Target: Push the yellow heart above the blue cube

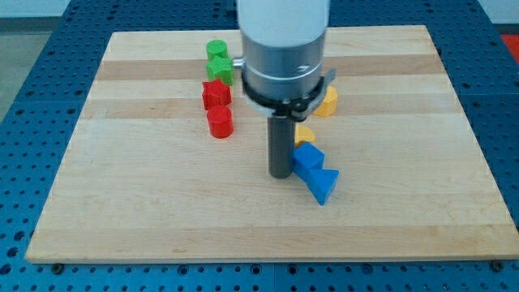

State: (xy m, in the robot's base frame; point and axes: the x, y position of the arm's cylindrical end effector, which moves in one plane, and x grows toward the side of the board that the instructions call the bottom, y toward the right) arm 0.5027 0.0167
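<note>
Resting on the wooden worktop (162, 219), the tip (280, 173) of the dark rod is seen just beside the blue cube (306, 156), at the cube's 9 o'clock, close enough that contact cannot be confirmed or excluded. No claw is fitted to this arm, so no open or closed state can be recorded; only the straight rod under the grey and white arm housing (284, 49) is observed. The yellow heart (303, 134) is largely hidden behind the rod, and only a small yellow part is seen, at 12 o'clock from the blue cube and touching or nearly touching its upper edge. A second blue block (323, 185), wedge-like in shape, is noted at 5 o'clock from the cube, apparently in contact with it. A second yellow block (328, 100), its shape not resolvable because it is partly covered by the housing, is recorded at 1 o'clock from the heart. Well apart, at 10 o'clock from the tip, four blocks are lined up in a column: a green cylinder (216, 51), a green star-like block (220, 68), a red star-like block (216, 94) and a red cylinder (220, 122), listed from the view's top downward.
</note>
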